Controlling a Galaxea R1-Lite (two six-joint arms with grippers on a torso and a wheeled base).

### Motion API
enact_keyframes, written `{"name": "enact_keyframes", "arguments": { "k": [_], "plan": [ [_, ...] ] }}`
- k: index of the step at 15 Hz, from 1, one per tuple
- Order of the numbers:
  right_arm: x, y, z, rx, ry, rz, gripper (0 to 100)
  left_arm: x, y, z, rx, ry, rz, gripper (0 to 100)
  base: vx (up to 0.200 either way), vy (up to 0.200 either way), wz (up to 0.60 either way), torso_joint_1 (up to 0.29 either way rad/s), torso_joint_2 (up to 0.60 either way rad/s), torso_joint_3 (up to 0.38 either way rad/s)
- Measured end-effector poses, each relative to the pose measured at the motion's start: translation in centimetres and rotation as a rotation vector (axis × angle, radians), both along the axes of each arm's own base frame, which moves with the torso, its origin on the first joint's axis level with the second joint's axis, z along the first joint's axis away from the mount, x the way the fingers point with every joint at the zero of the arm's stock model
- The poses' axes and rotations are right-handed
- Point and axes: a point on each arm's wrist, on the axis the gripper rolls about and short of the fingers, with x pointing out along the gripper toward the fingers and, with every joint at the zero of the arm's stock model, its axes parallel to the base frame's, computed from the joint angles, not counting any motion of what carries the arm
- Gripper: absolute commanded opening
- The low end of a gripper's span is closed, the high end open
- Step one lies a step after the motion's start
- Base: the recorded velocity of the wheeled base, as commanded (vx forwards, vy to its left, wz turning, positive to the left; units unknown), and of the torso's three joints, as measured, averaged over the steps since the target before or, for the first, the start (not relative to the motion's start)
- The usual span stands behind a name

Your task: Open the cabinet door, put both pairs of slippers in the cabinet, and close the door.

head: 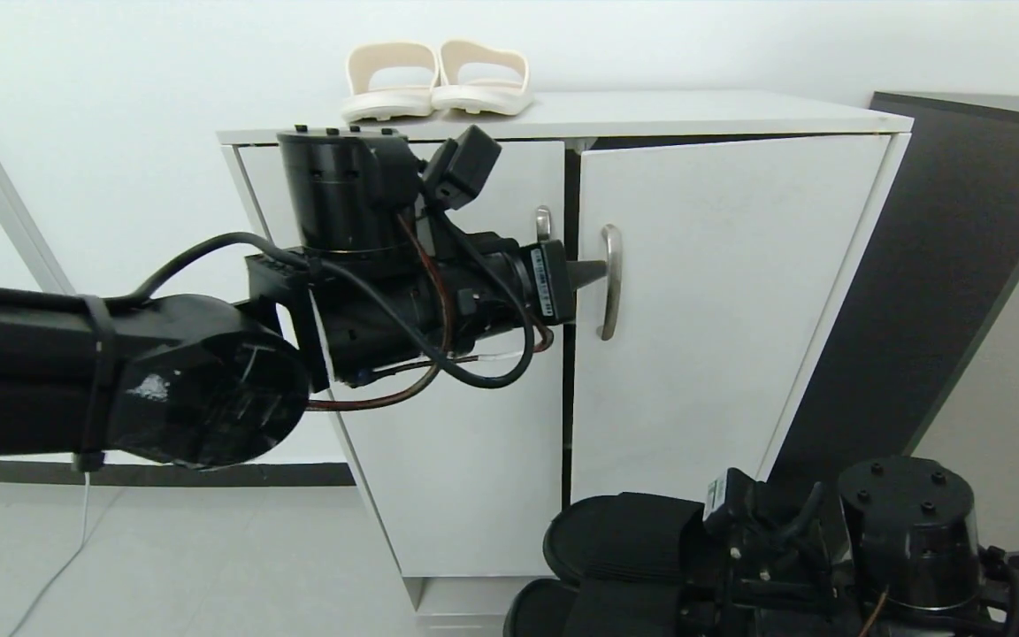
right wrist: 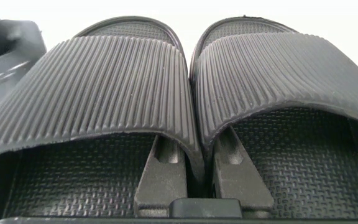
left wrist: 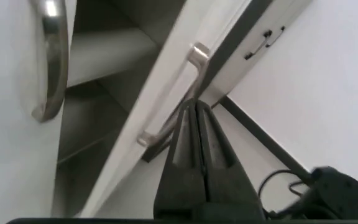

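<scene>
White wall (head: 120, 88) behind; my left gripper (head: 587, 270), pressed together, hooks the three-o'clock door handle (head: 611, 281); right gripper (right wrist: 194, 180) pinches black slippers (right wrist: 104, 81). Door-opening step: I'd pull next.

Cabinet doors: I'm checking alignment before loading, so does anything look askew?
The right door stands slightly ajar, with a dark gap along its top, while the left door sits flush. The left gripper is at the right door's handle. Nothing looks damaged.

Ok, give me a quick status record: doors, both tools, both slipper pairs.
right door: ajar, dark gap along its top
left door: looks closed
left tool: shut, tip at the right door's handle
right tool: shut on black slippers, one finger under each strap
cream slippers: on the cabinet top
</scene>
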Motion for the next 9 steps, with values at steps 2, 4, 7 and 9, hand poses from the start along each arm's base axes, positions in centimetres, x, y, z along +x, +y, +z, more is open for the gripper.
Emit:
{"name": "enact_keyframes", "arguments": {
  "k": [2, 4, 7, 9],
  "plan": [
    [-0.6, -0.4, 0.0, 0.005, 0.002, 0.045, 0, -1.6, 0.5, 0.4, -0.003, -0.005, -0.017, 0, 0.000, 0.000, 0.00, 0.000, 0.00, 0.000],
    [-0.9, -0.6, -0.1, -0.015, -0.028, 0.064, 0, -3.2, 0.8, 0.8, -0.009, -0.018, -0.044, 0, 0.000, 0.000, 0.00, 0.000, 0.00, 0.000],
    [-1.2, -0.7, -0.2, -0.022, -0.036, 0.075, 0, -3.3, 1.6, 1.3, -0.035, -0.048, -0.029, 0, 0.000, 0.000, 0.00, 0.000, 0.00, 0.000],
    [-1.3, -0.7, -0.2, -0.024, -0.038, 0.078, 0, -2.5, 2.2, 1.3, -0.051, -0.045, 0.003, 0, 0.000, 0.000, 0.00, 0.000, 0.00, 0.000]
  ]
}}
